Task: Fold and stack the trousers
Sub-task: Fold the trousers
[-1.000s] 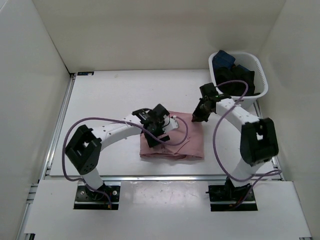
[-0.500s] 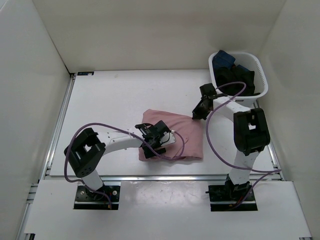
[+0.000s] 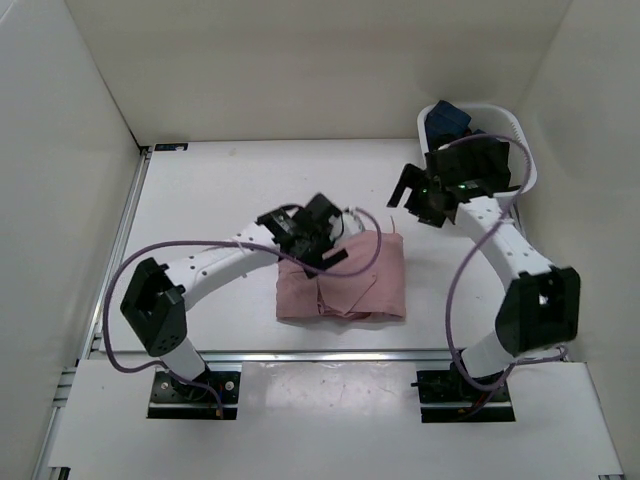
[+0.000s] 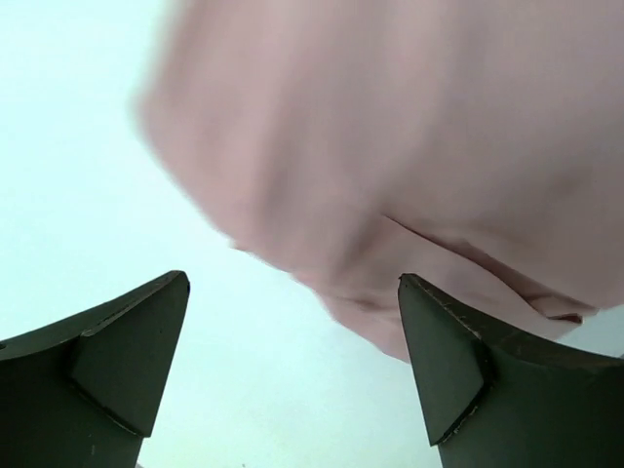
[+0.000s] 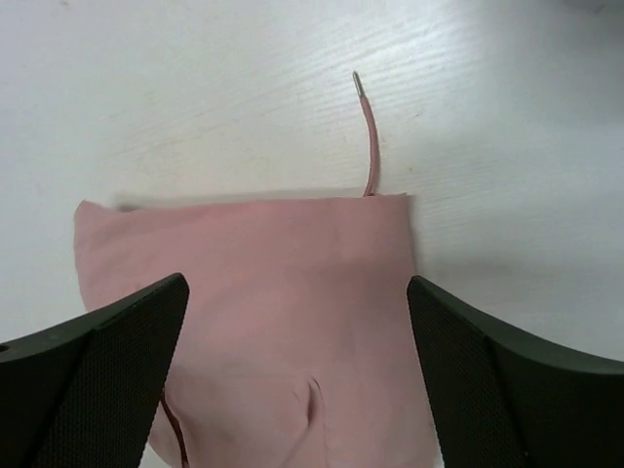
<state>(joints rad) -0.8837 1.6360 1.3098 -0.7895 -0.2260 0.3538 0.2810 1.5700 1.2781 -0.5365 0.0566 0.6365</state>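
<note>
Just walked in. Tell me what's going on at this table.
Two robot arms are folding a dusty-pink pair of trousers, which lies as a compact folded rectangle near the front middle of the table. The left pincer hovers open over its far-left part, holding nothing. The right pincer is open too, just beyond the far-right corner, where a drawstring end pokes out onto the table. A white basket of dark garments sits at the far right.
</note>
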